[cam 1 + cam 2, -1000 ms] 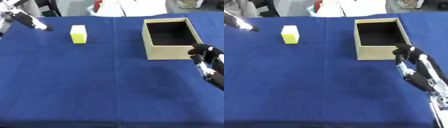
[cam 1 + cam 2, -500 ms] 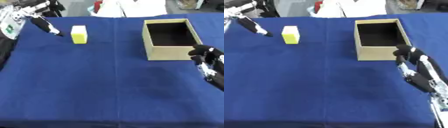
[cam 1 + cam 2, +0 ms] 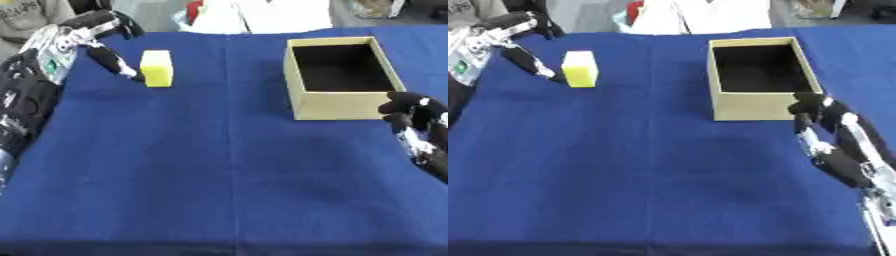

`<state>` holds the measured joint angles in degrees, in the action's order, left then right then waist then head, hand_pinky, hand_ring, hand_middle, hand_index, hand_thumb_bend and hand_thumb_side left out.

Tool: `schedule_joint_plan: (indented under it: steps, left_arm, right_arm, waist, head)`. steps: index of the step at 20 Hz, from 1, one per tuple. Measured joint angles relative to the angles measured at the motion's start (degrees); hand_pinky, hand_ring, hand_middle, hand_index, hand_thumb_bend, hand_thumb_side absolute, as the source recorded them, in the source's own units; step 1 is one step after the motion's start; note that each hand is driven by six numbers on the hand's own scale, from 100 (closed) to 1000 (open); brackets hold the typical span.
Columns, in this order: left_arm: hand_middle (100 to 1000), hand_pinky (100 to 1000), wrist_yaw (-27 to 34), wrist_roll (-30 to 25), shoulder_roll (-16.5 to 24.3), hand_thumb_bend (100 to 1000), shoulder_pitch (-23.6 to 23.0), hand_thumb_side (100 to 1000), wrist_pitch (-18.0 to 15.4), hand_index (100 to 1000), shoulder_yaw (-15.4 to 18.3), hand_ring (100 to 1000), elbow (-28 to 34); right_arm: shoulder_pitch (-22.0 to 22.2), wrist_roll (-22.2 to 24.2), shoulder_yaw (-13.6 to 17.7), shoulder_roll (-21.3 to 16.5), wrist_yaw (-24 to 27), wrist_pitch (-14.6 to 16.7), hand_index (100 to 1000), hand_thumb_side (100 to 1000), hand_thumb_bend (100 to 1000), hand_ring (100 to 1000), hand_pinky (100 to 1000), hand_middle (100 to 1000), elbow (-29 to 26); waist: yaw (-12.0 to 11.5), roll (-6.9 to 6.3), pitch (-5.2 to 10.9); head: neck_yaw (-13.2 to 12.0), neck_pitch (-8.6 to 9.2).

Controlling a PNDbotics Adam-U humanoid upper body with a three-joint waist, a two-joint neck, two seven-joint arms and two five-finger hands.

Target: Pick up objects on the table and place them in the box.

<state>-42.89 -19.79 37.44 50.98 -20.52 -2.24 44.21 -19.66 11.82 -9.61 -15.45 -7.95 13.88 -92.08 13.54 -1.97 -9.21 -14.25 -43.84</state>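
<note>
Risk of toppling block (image 3: pixel 157 68) as left hand (image 3: pixel 87 37), fingers spread and empty, comes down beside it.

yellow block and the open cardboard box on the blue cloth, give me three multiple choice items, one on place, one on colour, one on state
1. Where does the small yellow rectangular block stand?
A. inside the box
B. on the blue cloth, on the robot's left of the box
C. in the right hand

2. What colour is the tablecloth?
A. blue
B. red
C. white

3. What is inside the open tan cardboard box?
A. the yellow block
B. a white cup
C. nothing that shows

Answers:
1. B: the block stands on the cloth well apart from the box, with the left hand close beside it.
2. A: the cloth is deep blue all over.
3. C: only the dark bare bottom shows, and the right hand sits at the box's near corner, holding nothing.
</note>
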Motion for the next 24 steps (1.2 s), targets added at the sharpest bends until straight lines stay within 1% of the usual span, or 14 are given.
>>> schedule_joint_plan:
  steps: [4, 13, 21, 24]
  left_arm:
    - [713, 844, -0.88, 0.81, -0.67, 778, 0.37, 327, 0.69, 816, 0.68, 734, -1.04]
    - [708, 843, -3.17, 5.62, -1.25, 760, 0.73, 312, 2.58, 812, 1.83, 728, -2.99]
    - [689, 841, -3.47, 6.73, -1.25, 738, 0.76, 306, 2.92, 799, 2.52, 709, -4.14]
    - [657, 832, -3.52, 7.33, -1.40, 724, 0.74, 295, 2.98, 782, 2.54, 678, -4.30]
  right_arm:
    - [-0.02, 0.15, -0.17, 0.02, 0.01, 0.10, 850, 584, 100, 766, 745, 672, 0.01]
    - [-0.09, 0.52, -0.45, 0.16, 0.02, 0.27, 850, 598, 100, 766, 745, 672, 0.02]
    - [-0.55, 0.63, -0.66, 0.17, 0.02, 0.33, 850, 617, 100, 766, 745, 672, 0.04]
    - [-0.64, 0.62, -0.66, 0.17, 0.02, 0.33, 850, 619, 100, 766, 745, 671, 0.04]
  waist:
    - [0.39, 0.03, -0.12]
    - [1.81, 0.28, -0.99]
    - [3.17, 0.31, -2.54]
    - [3.41, 0.30, -3.14]
  head:
    - [-0.38, 0.00]
    - [-1.24, 0.00]
    - [-1.53, 0.00]
    - [-1.54, 0.00]
